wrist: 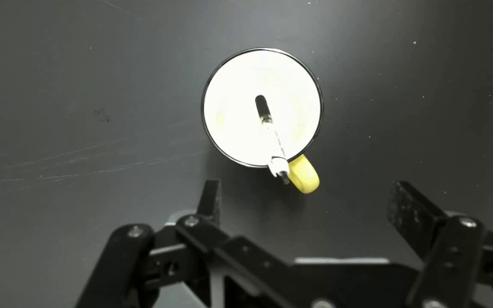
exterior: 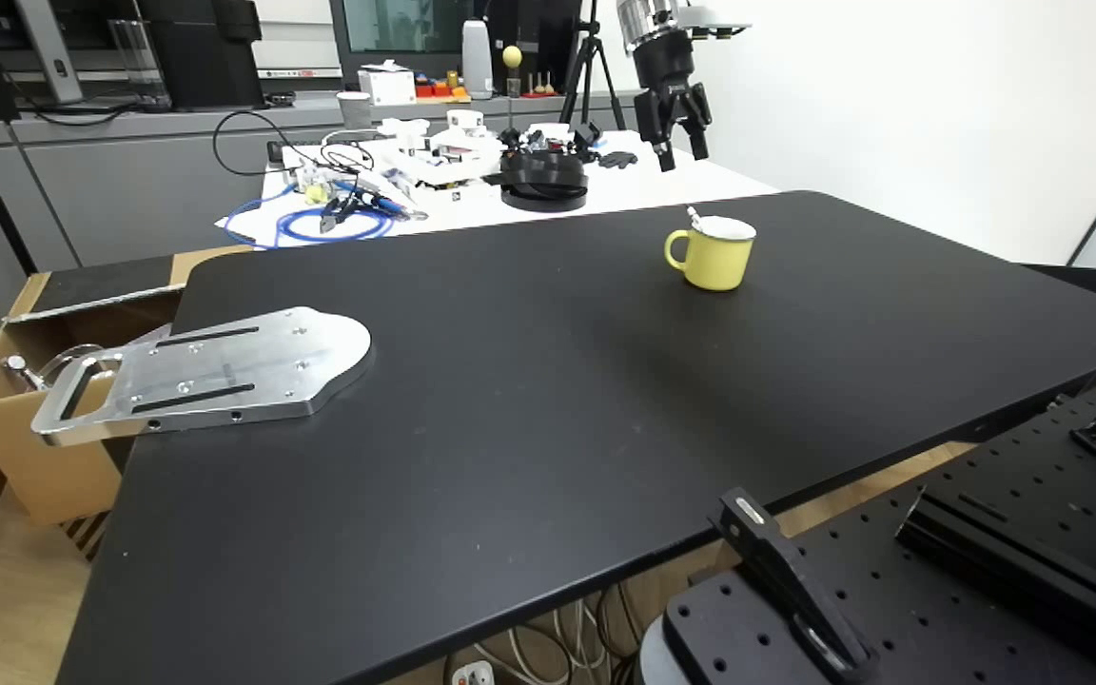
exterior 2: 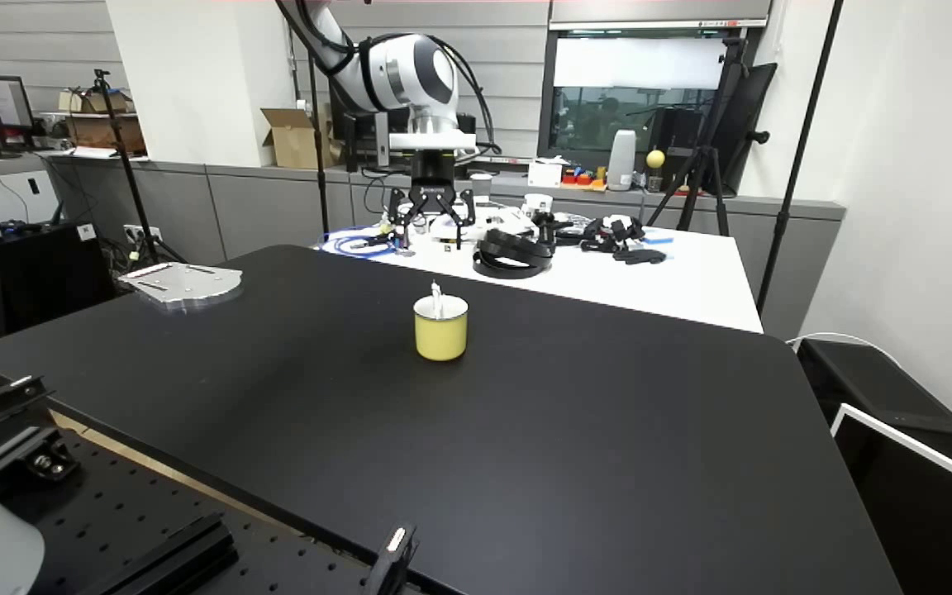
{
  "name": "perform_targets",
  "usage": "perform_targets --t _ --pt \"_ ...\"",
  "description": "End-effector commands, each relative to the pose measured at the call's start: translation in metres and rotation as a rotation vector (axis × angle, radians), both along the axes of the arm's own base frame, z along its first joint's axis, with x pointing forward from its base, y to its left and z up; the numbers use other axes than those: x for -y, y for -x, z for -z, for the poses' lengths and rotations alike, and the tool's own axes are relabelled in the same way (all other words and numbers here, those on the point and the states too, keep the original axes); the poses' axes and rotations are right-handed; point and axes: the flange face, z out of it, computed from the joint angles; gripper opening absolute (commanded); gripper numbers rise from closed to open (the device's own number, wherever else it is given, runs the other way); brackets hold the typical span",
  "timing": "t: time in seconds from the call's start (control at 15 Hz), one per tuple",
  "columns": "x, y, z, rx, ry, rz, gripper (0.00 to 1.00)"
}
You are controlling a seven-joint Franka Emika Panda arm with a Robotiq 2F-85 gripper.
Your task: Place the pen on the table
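Observation:
The pen leans in the yellow mug, its whitish end sticking out over the rim in both exterior views [exterior: 694,219] [exterior 2: 436,299]. In the wrist view the pen [wrist: 274,136] shows a dark end inside the mug and a clip end above the handle. The yellow mug [exterior: 721,264] [exterior 2: 441,339] [wrist: 306,177] stands upright on the black table [exterior: 510,457] [exterior 2: 608,463] [wrist: 79,85]. My gripper [exterior: 684,157] [exterior 2: 432,238] [wrist: 305,186] is open and empty, above the table and apart from mug and pen. In the wrist view the pen's clip end lies between the fingertips' lines.
A silver metal plate with a handle [exterior: 234,371] [exterior 2: 187,281] lies at a table edge, over a cardboard box [exterior: 72,466]. A cluttered white table [exterior: 643,185] [exterior 2: 691,281] adjoins the black one. A perforated black platform [exterior: 890,561] lies along another edge.

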Motion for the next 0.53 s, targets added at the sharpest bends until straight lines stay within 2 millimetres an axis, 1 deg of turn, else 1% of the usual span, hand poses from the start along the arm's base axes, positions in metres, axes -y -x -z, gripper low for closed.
perform_targets --t 0.0,0.27,0.47 --pt "0.000 0.000 0.000 -0.001 0.000 0.000 1.00" --pt "-0.003 0.000 0.007 -0.003 0.015 0.001 1.00" --pt "-0.003 -0.001 0.016 -0.015 0.031 -0.005 1.00"
